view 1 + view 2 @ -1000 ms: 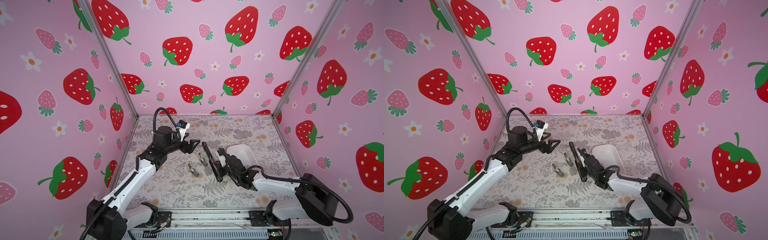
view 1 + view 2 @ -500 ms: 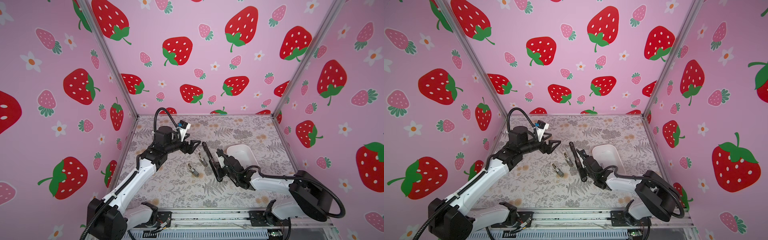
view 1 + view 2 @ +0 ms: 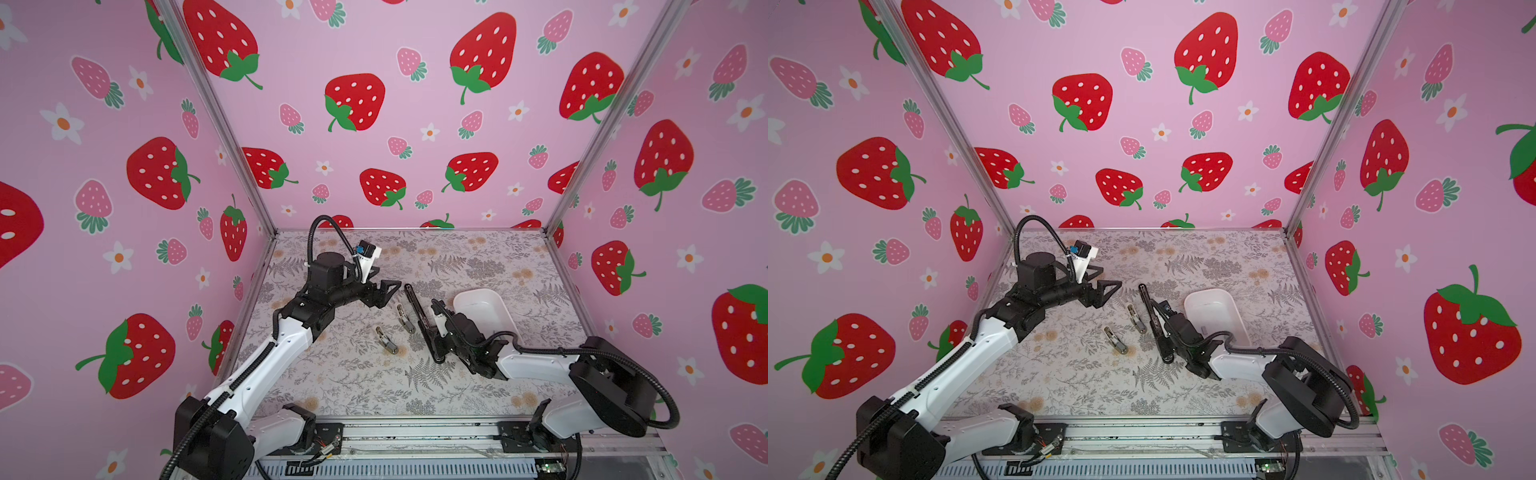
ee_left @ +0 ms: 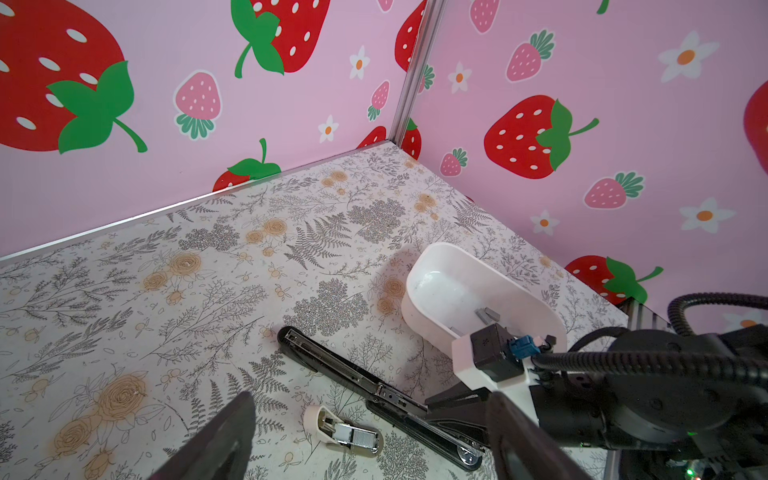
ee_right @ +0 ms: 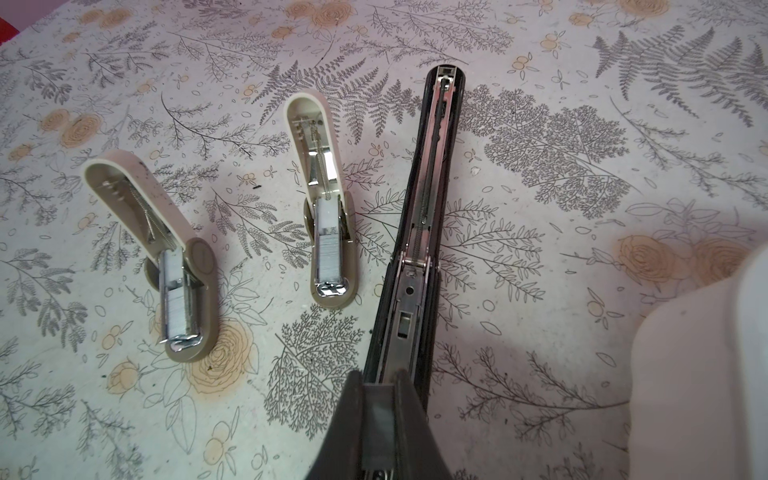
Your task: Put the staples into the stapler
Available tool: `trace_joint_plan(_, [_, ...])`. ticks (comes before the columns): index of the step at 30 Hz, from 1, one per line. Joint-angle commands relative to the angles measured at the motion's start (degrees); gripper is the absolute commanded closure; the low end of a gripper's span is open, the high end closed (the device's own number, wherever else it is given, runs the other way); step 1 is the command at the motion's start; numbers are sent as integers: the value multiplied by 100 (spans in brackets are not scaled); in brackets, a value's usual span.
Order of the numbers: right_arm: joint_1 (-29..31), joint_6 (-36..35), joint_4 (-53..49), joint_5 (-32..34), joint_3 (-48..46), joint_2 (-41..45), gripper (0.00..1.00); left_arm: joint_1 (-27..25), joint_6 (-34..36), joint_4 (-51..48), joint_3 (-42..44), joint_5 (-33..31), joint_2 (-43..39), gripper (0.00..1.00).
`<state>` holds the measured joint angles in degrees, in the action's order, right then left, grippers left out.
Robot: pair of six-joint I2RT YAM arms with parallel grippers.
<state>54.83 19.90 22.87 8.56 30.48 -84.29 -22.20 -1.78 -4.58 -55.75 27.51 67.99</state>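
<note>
A long black stapler [image 3: 415,305] [image 3: 1148,303] lies opened flat on the floral mat, its metal channel [image 5: 419,232] facing up. My right gripper [image 3: 434,336] [image 3: 1163,338] [image 5: 377,399] is shut on a short grey staple strip [image 5: 377,424], low over the near end of that channel. More staples [image 4: 486,313] lie in the white tray [image 4: 419,266]. My left gripper [image 3: 386,293] [image 3: 1106,291] [image 4: 370,399] hovers open and empty behind the staplers, left of the black stapler's far end.
Two small beige staplers [image 5: 183,266] [image 5: 328,232] lie opened left of the black one, each with staples in its channel. The white tray [image 3: 465,295] sits just right of the right gripper. Pink strawberry walls close in the back and both sides.
The right arm's elbow has shifted slightly leftward; both grippers stay where they were.
</note>
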Motion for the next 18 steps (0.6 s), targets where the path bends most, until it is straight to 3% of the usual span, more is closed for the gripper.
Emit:
trace_joint_plan(1, [43,64,77,119,-8,-91,90,-21,38,-63,-69,48,24,12])
trace_joint_plan(18, [44,49,60,181,11,-194,90,-22,44,-70,-70,33,25,12])
